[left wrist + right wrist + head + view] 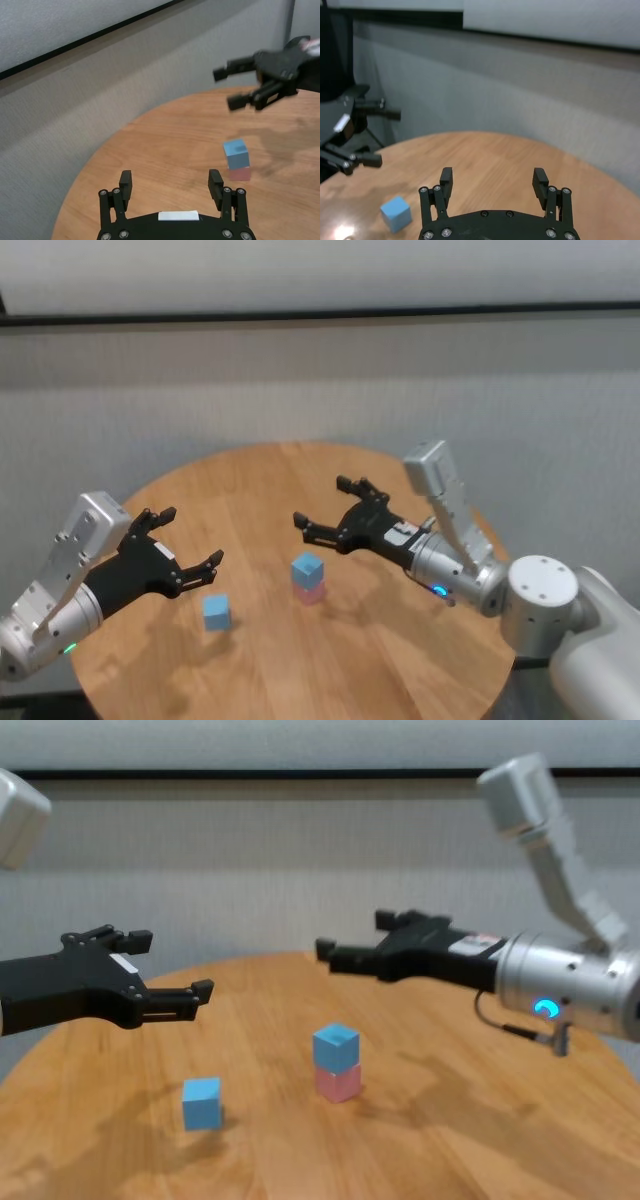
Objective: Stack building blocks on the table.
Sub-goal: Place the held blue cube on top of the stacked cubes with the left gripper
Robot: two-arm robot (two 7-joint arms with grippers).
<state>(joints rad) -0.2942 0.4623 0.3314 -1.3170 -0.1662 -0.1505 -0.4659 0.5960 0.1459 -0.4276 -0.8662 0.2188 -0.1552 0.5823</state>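
A light blue building block (308, 567) sits on top of the pink block (310, 591) near the middle of the round wooden table (400, 660). The stack also shows in the chest view (335, 1047) and the left wrist view (235, 153). The second light blue block (217, 612) lies alone to the stack's left and nearer me; it also shows in the right wrist view (396, 213). My left gripper (190, 537) is open and empty, in the air above and left of the loose block. My right gripper (321, 502) is open and empty, in the air behind and above the stack.
A grey wall runs behind the table, with a dark strip (320, 315) higher up. The table's round edge (250, 452) lies a short way beyond both grippers. Bare wood lies to the right of the stack (480, 1120).
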